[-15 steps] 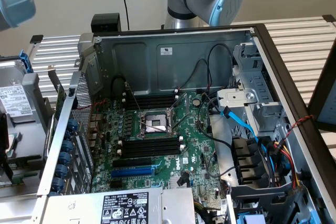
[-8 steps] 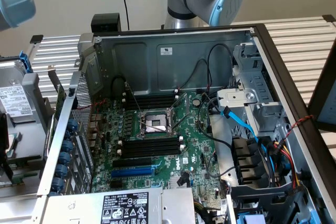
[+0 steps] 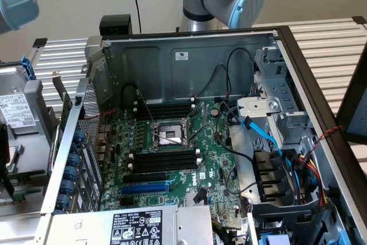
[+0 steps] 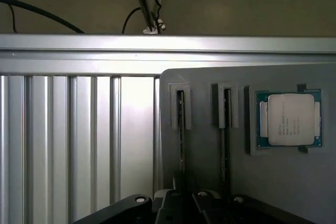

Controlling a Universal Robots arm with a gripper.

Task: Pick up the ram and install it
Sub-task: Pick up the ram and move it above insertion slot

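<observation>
- While the gripper (image 4: 194, 205) hangs low over the grey holder (image 4: 202, 150), I can't tell whether it's clamped or released.
- Ram (image 4: 180, 129) appears to stand on edge in a holder slot, running down toward the gripper. There's a second slot beside it, and the CPU (image 4: 287, 119) sits further along.
- Handling, my call: light, stiff, thin, fragile. Pinch the flat faces near the top edge, mid-length, off chips and contacts.
- Case: black slots (image 3: 163, 162) flank the socket (image 3: 169, 136). Blue cable (image 3: 261, 133) lies toward the exterior view's right, a possible snag.

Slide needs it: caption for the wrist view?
Gripper near a grey holder with two slots and a processor.
</observation>
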